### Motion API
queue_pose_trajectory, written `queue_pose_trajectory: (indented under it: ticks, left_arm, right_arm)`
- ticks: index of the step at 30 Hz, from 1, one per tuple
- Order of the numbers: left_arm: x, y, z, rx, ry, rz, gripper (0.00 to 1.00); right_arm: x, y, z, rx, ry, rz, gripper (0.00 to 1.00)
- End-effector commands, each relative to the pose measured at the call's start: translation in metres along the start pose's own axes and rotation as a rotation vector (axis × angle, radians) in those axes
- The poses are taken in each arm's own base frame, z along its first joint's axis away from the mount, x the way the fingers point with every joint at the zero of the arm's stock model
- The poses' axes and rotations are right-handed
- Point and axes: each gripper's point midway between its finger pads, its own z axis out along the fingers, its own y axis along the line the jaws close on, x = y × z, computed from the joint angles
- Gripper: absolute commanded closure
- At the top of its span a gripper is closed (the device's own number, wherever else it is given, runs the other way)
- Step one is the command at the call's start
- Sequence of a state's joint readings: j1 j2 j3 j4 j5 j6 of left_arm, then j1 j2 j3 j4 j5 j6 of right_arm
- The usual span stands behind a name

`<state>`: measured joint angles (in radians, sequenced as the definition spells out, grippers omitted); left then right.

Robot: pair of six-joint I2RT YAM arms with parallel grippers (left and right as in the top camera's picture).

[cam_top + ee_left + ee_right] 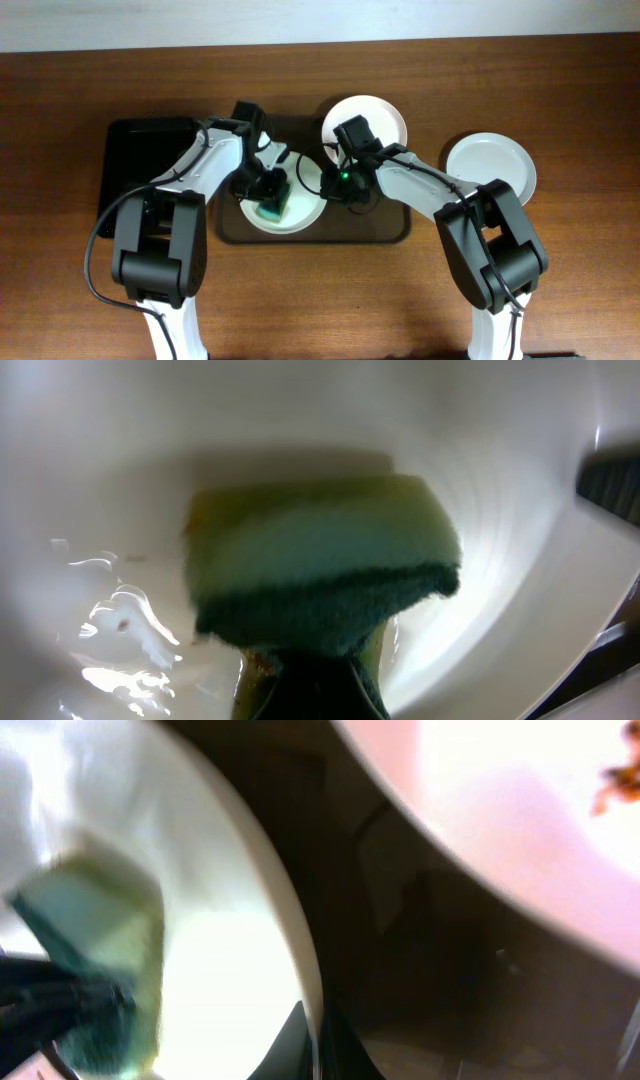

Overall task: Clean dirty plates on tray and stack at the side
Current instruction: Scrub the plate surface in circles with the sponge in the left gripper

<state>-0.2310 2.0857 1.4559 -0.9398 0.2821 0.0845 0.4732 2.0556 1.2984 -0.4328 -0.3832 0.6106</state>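
Note:
A white plate [300, 212] lies at the front left of the dark brown tray [390, 228]. My left gripper [268, 192] is shut on a yellow-green sponge [273, 208] and presses it onto this plate; up close the sponge [320, 570] fills the left wrist view above the gripper [310, 695]. My right gripper [338, 185] is shut on the same plate's right rim [305, 970], one finger on each side, the gripper [318, 1045] low in frame. A second plate [375, 118] sits at the tray's back and shows brown smears [615, 780]. A third plate [492, 165] rests on the table to the right.
A smaller glossy black tray [140, 160] lies left of the brown tray, under my left arm. The wooden table [580, 290] runs around both trays. The two arms meet over the tray's middle.

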Motion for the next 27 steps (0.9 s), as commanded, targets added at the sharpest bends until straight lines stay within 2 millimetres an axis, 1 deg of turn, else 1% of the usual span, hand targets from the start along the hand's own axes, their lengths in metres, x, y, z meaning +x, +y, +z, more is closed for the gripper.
queue_pose_trajectory:
  ticks: [1, 2, 3, 5, 7, 8, 10, 12, 15, 17, 19, 20, 21, 22, 23, 25, 27]
  left_arm:
    - [-0.023, 0.025, 0.011, -0.047, -0.079, -0.133, 0.99]
    - [-0.027, 0.03, 0.01, -0.067, -0.096, -0.151, 0.99]
    - [-0.033, 0.04, 0.008, -0.116, -0.129, -0.187, 0.99]
    - [-0.04, 0.054, 0.005, -0.19, -0.166, -0.237, 0.99]
    - [-0.039, 0.068, 0.001, -0.27, -0.181, -0.311, 0.99]
    - [-0.038, 0.072, -0.002, -0.295, -0.183, -0.352, 0.99]
    - [-0.038, 0.071, -0.008, -0.3, -0.178, -0.397, 0.99]
    - [-0.04, 0.07, -0.018, -0.308, -0.171, -0.4, 0.99]
    - [-0.042, 0.071, -0.041, -0.356, -0.159, -0.401, 0.99]
    - [-0.048, 0.066, -0.065, -0.366, -0.158, -0.397, 0.99]
    - [-0.053, 0.058, -0.084, -0.363, -0.165, -0.392, 0.99]
    - [-0.057, 0.052, -0.095, -0.352, -0.173, -0.377, 0.99]
    - [-0.064, 0.039, -0.105, -0.306, -0.182, -0.313, 0.99]
    - [-0.069, 0.026, -0.111, -0.258, -0.187, -0.258, 0.99]
    - [-0.072, 0.015, -0.115, -0.21, -0.189, -0.208, 0.99]
    - [-0.07, 0.002, -0.114, -0.147, -0.171, -0.148, 0.99]
    - [-0.058, 0.0, -0.107, -0.139, -0.113, -0.144, 0.99]
  right_arm:
    - [0.001, 0.002, 0.003, -0.003, 0.01, 0.003, 0.96]
    - [0.001, 0.002, 0.003, -0.003, 0.01, 0.004, 0.96]
    - [0.001, 0.002, 0.003, -0.003, 0.01, 0.003, 0.96]
    - [0.001, 0.002, 0.003, -0.003, 0.01, 0.003, 0.96]
    - [0.001, 0.002, 0.003, -0.003, 0.01, 0.003, 0.96]
    - [0.001, 0.002, 0.003, -0.003, 0.01, 0.003, 0.96]
    - [0.001, 0.002, 0.003, -0.003, 0.01, 0.003, 0.96]
    - [0.001, 0.002, 0.003, -0.003, 0.01, 0.003, 0.96]
    - [0.001, 0.002, 0.003, -0.003, 0.01, 0.003, 0.96]
    - [0.001, 0.002, 0.003, -0.004, 0.01, 0.003, 0.96]
    - [0.001, 0.002, 0.003, -0.003, 0.01, 0.003, 0.96]
    - [0.001, 0.002, 0.003, -0.004, 0.01, 0.003, 0.96]
    - [0.001, 0.002, 0.003, -0.003, 0.01, 0.003, 0.96]
    - [0.002, 0.002, 0.003, -0.003, 0.011, 0.003, 0.96]
    - [0.002, 0.002, 0.003, -0.002, 0.012, 0.004, 0.96]
    - [0.002, 0.002, 0.003, -0.001, 0.013, 0.004, 0.96]
    - [0.002, 0.002, 0.003, -0.001, 0.013, 0.004, 0.96]
